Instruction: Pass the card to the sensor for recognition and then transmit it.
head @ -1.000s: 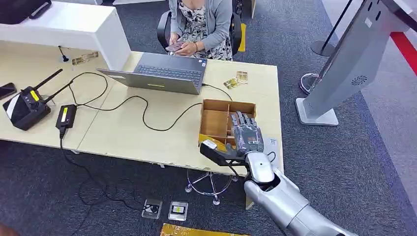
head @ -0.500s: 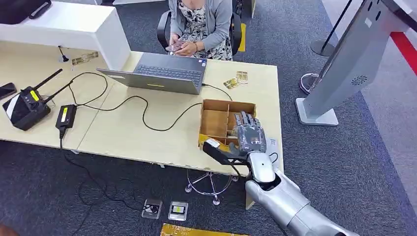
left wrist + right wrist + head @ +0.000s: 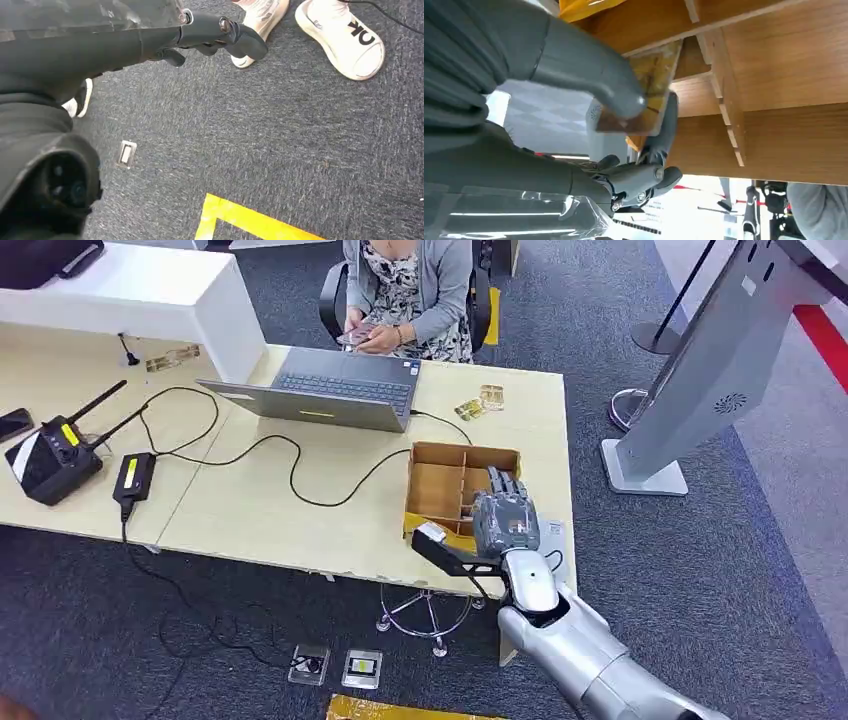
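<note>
1. Right wrist view: the right robot hand (image 3: 574,95) pinches a yellowish card (image 3: 646,92) between its thick thumb and a darker finger behind, right at the partitions of the wooden box (image 3: 774,75). The card's long axis runs roughly parallel to the box's divider walls.
2. Head view: the same robot hand (image 3: 505,523) sits over the wooden box (image 3: 430,490) near the bench (image 3: 260,510) edge, at about 5 o'clock on the bench, fingers pointing toward 12 o'clock. The card is hidden under the fingers here.
3. Left wrist view: the left robot hand (image 3: 210,37) hangs over the carpet with its fingers open, holding nothing I can see. The right arm is plainly the one at work.
4. Judgement: the card is gripped but barely clear of its slot; the coming move needs a lift along that long axis. Which device serves as the sensor I cannot tell.
</note>
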`<state>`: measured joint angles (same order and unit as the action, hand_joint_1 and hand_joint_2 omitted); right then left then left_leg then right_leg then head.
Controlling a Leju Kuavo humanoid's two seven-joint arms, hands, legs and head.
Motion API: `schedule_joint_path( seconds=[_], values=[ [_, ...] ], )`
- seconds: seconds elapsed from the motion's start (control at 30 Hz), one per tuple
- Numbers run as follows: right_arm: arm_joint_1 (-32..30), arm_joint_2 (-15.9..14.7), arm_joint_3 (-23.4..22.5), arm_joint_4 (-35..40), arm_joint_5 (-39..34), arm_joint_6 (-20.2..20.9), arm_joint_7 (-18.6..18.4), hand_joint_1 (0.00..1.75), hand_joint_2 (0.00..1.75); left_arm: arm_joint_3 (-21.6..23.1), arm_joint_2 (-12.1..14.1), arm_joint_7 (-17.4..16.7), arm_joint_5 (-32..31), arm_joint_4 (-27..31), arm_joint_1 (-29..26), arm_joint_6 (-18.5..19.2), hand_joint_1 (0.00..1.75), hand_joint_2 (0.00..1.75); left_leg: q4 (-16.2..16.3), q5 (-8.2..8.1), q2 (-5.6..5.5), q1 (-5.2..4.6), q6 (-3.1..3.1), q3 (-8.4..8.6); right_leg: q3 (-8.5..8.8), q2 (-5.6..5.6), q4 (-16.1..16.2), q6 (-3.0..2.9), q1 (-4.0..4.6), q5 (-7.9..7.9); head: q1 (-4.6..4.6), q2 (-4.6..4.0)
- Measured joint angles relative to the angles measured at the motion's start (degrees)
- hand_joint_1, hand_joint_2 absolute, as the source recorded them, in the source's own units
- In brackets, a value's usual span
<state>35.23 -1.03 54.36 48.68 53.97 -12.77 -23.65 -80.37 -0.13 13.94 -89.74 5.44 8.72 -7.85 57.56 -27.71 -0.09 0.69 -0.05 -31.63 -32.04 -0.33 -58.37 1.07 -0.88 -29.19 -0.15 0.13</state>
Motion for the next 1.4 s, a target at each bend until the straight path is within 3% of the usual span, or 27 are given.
schedule_joint_path(
  seconds=[0.67, 0.93, 1.2, 1.4],
  values=[
    [-1.54, 0.0, 0.0, -0.39, -0.68, -1.35, 0.87, 1.75, 1.75, -0.04, -0.04, -0.59, -0.04, 0.0, -0.01, -0.74, 0.0, 0.0, 0.0, 0.0, 0.0, 0.0, 0.0, 0.09, 0.06, 0.01, 0.0, 0.0, 0.0, 0.0, 0.0, 0.0],
    [-1.57, -0.09, 0.0, -0.07, 0.59, -4.87, 0.48, 1.75, 1.75, 0.0, 0.02, -0.06, -0.04, 0.0, -0.02, -0.61, 0.0, 0.0, 0.0, 0.0, 0.0, 0.0, 0.0, 0.06, 0.05, 0.0, 0.0, 0.0, 0.0, 0.0, 0.0, 0.0],
    [0.27, -1.29, -1.22, 5.9, 7.74, -8.28, -2.03, 1.75, 1.75, 0.02, 0.0, 0.77, -0.04, 0.02, -0.06, -0.5, 0.0, 0.0, 0.01, 0.0, 0.01, 0.0, 0.0, 0.06, 0.04, 0.01, 0.0, 0.0, 0.0, 0.0, 0.0, 0.0],
    [0.78, -2.4, -2.58, 11.2, 8.46, -9.13, -2.03, 1.75, 1.75, 0.02, -0.02, 0.77, 0.52, 0.02, -0.06, -0.28, 0.0, 0.0, 0.01, 0.0, 0.01, 0.0, 0.0, 0.06, 0.04, 0.01, 0.0, 0.0, 0.0, 0.0, 0.0, 0.0]
  ],
)
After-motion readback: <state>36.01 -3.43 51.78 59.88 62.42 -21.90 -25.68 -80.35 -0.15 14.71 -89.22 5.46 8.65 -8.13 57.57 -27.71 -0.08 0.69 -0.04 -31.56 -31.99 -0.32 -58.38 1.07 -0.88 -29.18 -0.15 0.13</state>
